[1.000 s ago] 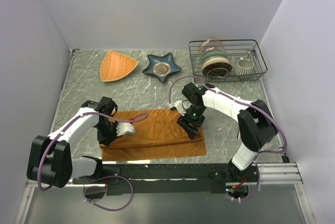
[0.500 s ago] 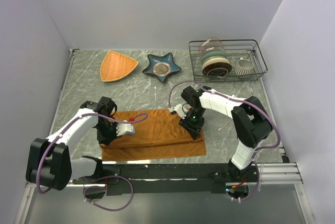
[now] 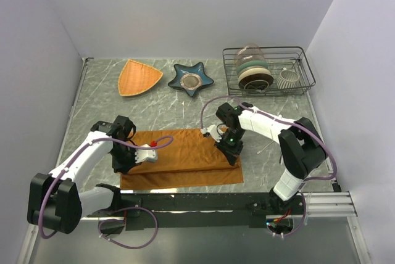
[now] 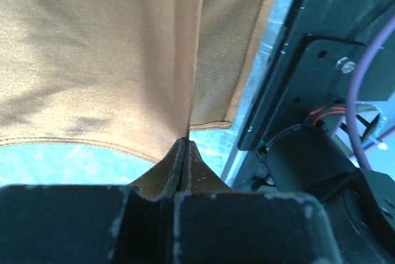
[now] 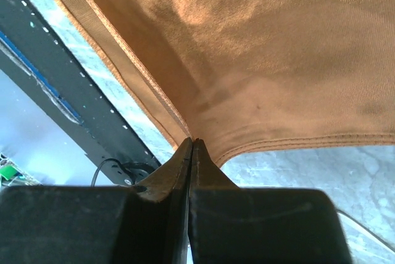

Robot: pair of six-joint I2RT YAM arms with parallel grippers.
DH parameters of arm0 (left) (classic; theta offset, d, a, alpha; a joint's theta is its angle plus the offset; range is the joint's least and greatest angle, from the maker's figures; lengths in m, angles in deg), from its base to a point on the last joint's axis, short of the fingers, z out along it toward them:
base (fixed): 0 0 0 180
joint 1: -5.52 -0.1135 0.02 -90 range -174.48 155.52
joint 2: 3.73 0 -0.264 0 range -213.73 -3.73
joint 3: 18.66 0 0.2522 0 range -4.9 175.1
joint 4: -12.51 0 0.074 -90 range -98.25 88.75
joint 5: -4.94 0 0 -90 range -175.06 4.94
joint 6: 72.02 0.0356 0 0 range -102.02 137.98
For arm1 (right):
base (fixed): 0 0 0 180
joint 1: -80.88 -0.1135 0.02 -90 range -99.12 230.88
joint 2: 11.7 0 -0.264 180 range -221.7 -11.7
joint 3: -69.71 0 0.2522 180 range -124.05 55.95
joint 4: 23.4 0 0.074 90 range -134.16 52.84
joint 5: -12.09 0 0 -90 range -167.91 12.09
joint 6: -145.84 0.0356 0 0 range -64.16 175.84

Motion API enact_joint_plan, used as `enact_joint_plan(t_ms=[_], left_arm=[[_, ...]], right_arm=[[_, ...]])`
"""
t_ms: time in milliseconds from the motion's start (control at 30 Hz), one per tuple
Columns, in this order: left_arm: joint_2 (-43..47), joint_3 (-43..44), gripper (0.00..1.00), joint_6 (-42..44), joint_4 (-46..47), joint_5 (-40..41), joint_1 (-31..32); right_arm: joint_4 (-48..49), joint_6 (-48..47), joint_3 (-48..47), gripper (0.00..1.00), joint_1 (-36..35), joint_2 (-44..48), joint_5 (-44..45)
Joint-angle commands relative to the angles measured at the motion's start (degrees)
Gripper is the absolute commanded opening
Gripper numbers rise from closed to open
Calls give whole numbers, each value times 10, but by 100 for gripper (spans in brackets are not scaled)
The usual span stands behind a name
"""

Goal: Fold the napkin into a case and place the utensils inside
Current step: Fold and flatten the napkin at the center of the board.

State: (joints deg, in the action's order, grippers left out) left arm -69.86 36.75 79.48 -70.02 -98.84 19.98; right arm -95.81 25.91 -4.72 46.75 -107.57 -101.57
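Your napkin [image 3: 185,156] lies doubled over on the near part of the desk [image 3: 154,107]. Your left gripper [image 4: 185,145] is clamped on its left edge, and your right gripper [image 5: 192,142] is pinched tight on its right edge.

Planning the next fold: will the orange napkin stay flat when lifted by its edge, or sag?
Probably floppy: the napkin wrinkles and puckers where the left gripper pinches it. Likely sags between grips; its hem bows away from the right gripper. Seems thin, light.

Left gripper [image 4: 185,144] fingers [image 4: 200,165] pinched on napkin [image 4: 99,48] fold, marble table [image 4: 68,165] beneath.
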Motion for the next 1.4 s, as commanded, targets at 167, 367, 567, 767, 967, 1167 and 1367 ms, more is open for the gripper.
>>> enact_joint_plan(t_ms=[167,367,567,767,967,1167,1367], left_arm=[[12,32,1,18,-51,-42,9],[8,39,1,22,-65,-49,14],[-1,41,1,24,-70,-56,19],[-13,41,1,22,-69,-60,27],[-16,40,39,2,-57,-37,29],[0,75,58,-9,-62,-30,29],[-72,191,57,-63,-25,-124,-79]], right_arm=[[-28,-11,18,0,0,37,-14],[-38,-15,14,0,-1,37,-14],[-51,-20,10,0,-6,28,-18],[-52,-24,10,0,-8,14,-18],[-66,-30,-2,43,-16,11,-31],[-92,-35,-49,61,-6,31,-61],[-55,-6,-134,60,94,27,-77]])
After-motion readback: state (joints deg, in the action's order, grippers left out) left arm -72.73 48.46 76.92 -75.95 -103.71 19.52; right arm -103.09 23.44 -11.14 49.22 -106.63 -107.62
